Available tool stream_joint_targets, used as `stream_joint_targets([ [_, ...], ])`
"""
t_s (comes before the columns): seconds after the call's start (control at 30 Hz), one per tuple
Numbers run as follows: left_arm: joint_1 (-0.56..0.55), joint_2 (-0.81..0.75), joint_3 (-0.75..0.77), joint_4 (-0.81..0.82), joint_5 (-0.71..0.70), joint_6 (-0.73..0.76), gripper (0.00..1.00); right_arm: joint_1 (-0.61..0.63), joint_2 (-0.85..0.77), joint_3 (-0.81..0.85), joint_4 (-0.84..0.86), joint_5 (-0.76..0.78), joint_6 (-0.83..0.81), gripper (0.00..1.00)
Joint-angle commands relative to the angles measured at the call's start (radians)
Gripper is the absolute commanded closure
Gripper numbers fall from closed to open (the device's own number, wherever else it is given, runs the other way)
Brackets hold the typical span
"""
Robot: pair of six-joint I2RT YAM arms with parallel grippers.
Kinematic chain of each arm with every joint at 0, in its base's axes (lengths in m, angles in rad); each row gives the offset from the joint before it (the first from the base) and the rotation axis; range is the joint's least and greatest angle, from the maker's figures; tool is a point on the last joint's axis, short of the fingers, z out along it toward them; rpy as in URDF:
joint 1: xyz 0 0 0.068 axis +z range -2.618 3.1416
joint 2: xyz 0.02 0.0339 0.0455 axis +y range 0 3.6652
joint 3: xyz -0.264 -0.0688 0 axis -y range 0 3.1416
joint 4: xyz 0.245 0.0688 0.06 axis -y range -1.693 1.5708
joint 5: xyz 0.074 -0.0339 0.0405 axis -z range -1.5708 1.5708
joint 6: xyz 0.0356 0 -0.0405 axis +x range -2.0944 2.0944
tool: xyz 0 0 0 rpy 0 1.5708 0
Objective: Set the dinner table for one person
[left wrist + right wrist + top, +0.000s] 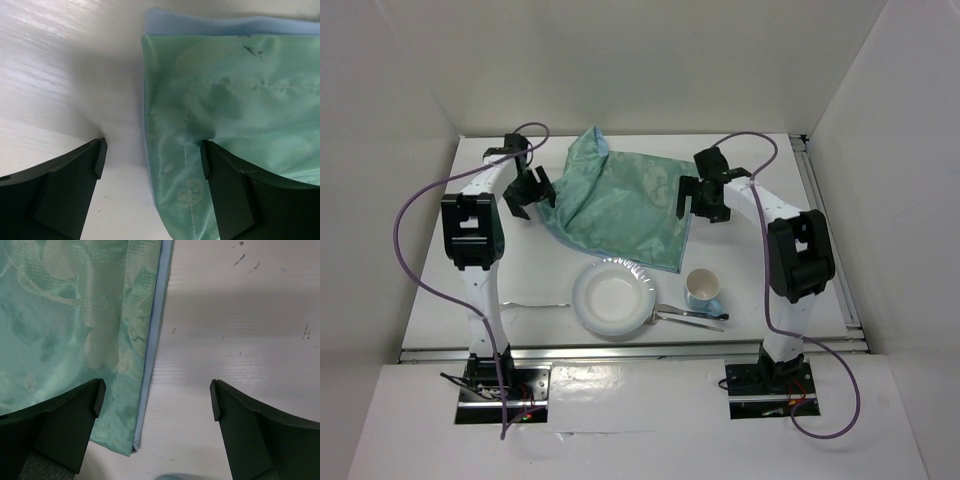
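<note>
Both sets of fingers stood wide apart, gripping nothing. The left gripper (528,190) straddled the left edge of the rumpled teal-green patterned cloth mat (620,205), and the right gripper (698,195) straddled its right edge. Beneath lay the large white rectangular dinner table (520,275), its long axis running left to right, with a metal rail (620,351) along its near edge.
</note>
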Motion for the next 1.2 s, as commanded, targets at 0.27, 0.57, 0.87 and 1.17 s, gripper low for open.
stream_joint_targets([
  [0.27, -0.008, 0.135, 0.135, 0.022, -0.039, -0.061, 0.44, 0.016, -0.115, -0.090, 0.006, 0.062, 0.023, 0.01],
  [0.57, 0.013, 0.036, 0.129, -0.030, -0.074, -0.051, 1.00, -0.004, -0.146, -0.162, 0.008, -0.156, -0.047, 0.01],
  [0.87, 0.022, -0.164, -0.026, 0.008, -0.094, -0.033, 1.00, -0.004, -0.020, -0.119, 0.017, -0.294, -0.038, 0.01],
  [1.17, 0.022, -0.220, -0.095, 0.008, -0.127, -0.024, 1.00, 0.068, 0.026, -0.121, 0.021, -0.266, -0.027, 0.07],
])
